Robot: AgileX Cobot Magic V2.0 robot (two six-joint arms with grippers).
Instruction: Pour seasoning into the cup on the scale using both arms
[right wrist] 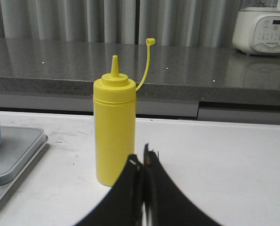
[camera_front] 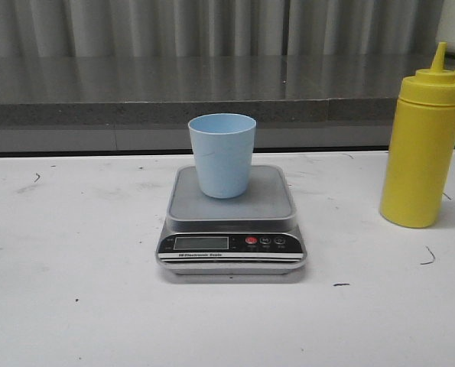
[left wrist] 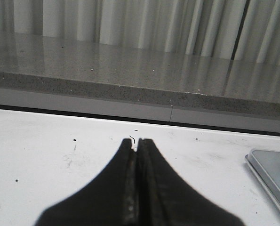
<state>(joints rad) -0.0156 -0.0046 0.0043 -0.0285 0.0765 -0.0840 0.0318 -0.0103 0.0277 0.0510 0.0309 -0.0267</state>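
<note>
Seasoning bottle, yellow squeeze type, stands upright on the white table, off to my right side and well apart from the scale. Nozzle cap is off its tip and sticks up on its tether, so the spout is open for pouring. Blue cup sits upright about mid-platform on the scale, mouth up, which is where the weighing needs it. Can't see inside the cup, can't read the display, so I can't tell if any seasoning is in there.

My left gripper has its jaws pressed together on nothing, low over bare table, with the scale's corner and the cup's edge off to one side. My right gripper likewise closed and empty, pointed just right of the bottle, just short of it.

This fits either a cup waiting for a pour or one already filled with the bottle set back down. Right arm is near the bottle, left sits on the cup's side, presumably to steady it.
</note>
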